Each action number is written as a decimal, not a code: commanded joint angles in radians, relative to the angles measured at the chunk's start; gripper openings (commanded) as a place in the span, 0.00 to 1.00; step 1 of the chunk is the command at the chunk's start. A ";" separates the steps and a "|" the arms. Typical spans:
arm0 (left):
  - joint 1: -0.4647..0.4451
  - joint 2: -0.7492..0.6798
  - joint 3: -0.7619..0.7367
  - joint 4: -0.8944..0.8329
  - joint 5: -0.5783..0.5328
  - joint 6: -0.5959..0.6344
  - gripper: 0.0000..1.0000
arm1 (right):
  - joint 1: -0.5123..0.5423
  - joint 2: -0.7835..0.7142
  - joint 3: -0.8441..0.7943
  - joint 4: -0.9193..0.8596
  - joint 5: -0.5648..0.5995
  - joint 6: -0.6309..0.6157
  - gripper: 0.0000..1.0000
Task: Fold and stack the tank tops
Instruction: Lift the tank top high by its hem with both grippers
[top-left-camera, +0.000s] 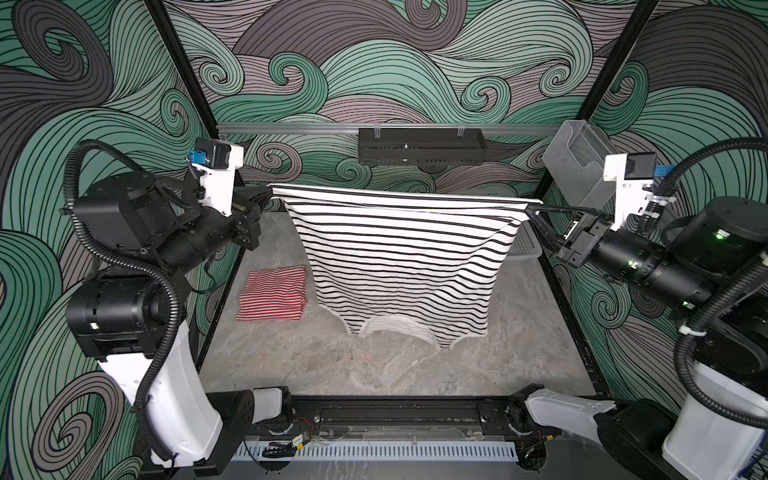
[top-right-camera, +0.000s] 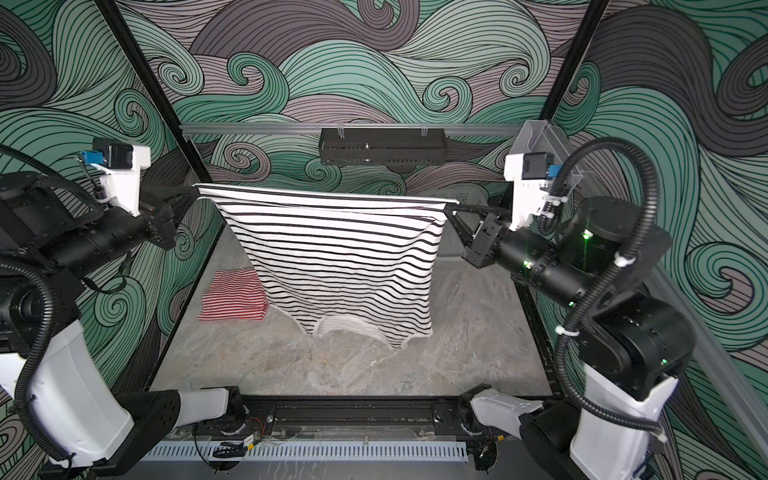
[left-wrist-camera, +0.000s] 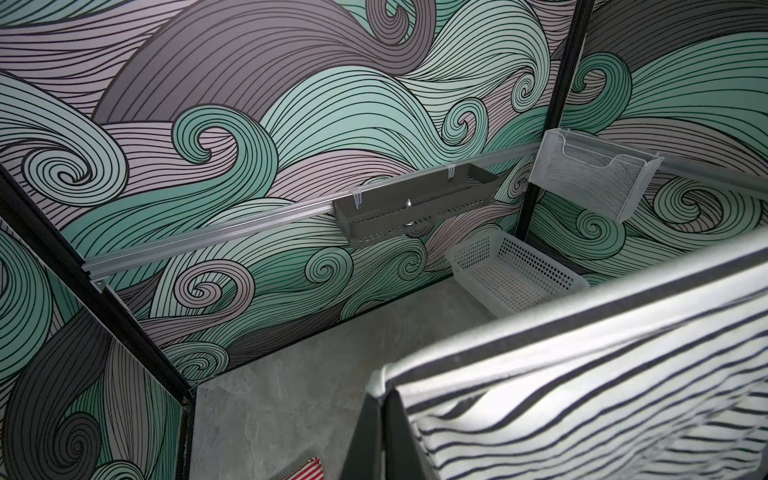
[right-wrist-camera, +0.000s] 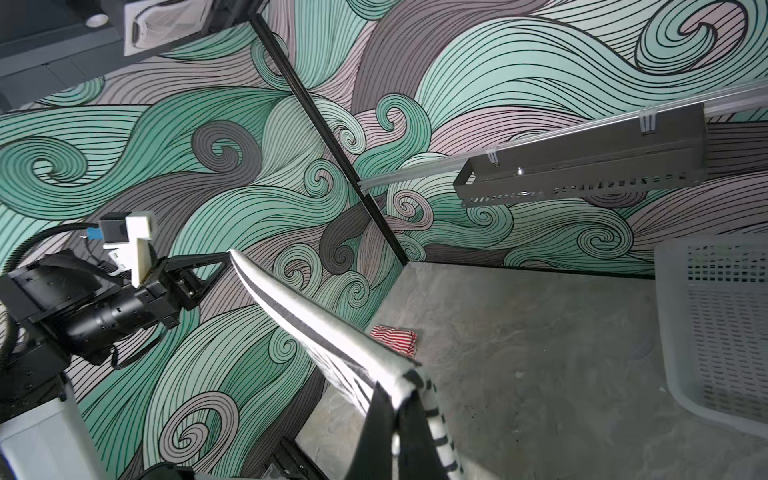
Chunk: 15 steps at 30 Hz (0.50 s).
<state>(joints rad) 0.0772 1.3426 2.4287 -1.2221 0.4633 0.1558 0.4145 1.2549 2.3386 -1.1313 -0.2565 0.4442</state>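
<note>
Black-striped top (top-left-camera: 399, 257), red-striped top (top-left-camera: 272, 293)

A white perforated basket (left-wrist-camera: 471, 255) sits on the grey table (top-left-camera: 374, 365) below the right claw (top-left-camera: 534, 208). Beyond it, a dark tray (top-left-camera: 422, 151) hangs on the back-wall rail (top-left-camera: 291, 128); a clear pocket (top-left-camera: 575, 166) hangs near the claw.

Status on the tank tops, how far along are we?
Done: the red-and-white tank top lies folded on the table, left side. In hand: the black-striped tank top hangs stretched by its hem between the left gripper and right gripper, jaws shut on a corner each, straps downward. Left: lay it flat, fold it, stack it with the red one.
</note>
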 joint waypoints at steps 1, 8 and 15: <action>0.003 0.144 -0.025 0.049 -0.077 -0.027 0.00 | -0.048 0.131 0.015 -0.049 0.039 -0.019 0.00; 0.003 0.389 0.017 0.190 -0.112 -0.028 0.00 | -0.192 0.406 0.117 0.036 -0.133 -0.031 0.00; 0.008 0.619 0.351 0.217 -0.190 -0.075 0.00 | -0.269 0.759 0.547 0.012 -0.297 0.009 0.00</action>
<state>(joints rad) 0.0757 1.9991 2.6480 -1.0740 0.3634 0.1162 0.1761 2.0094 2.7518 -1.1316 -0.4789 0.4355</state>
